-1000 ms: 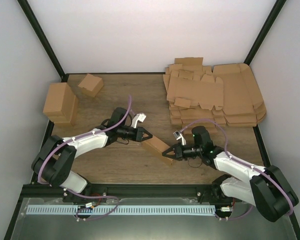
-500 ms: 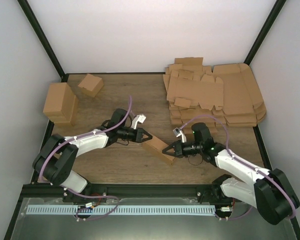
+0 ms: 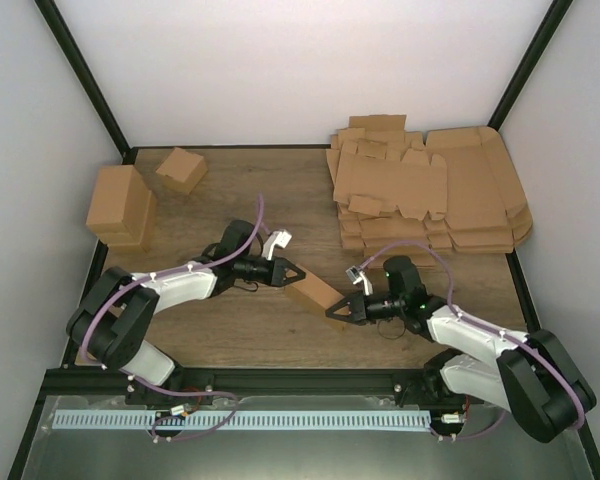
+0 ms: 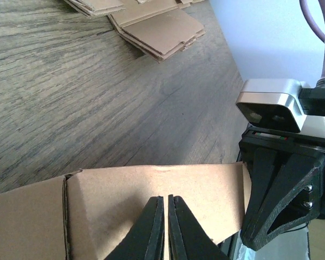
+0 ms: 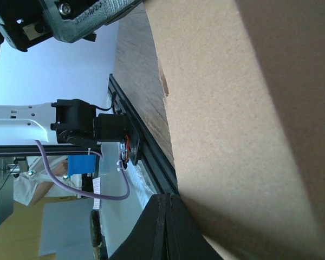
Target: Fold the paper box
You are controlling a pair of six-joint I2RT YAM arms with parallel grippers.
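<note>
The paper box is a small oblong brown box lying aslant on the wooden table between both arms. My left gripper is shut, its tips against the box's upper left end. In the left wrist view the left gripper has its closed fingers lying over the box's top face. My right gripper is shut too, pressed against the box's lower right end. In the right wrist view the right gripper touches the box's side, which fills most of that view. Neither gripper holds anything.
A pile of flat die-cut cardboard sheets lies at the back right. Three folded brown boxes stand at the back left. A black frame rail runs along the near edge.
The right gripper has shifted slightly down and left along the box's lower end, nudging the box a little. The left gripper has barely moved. Both stayed shut.
</note>
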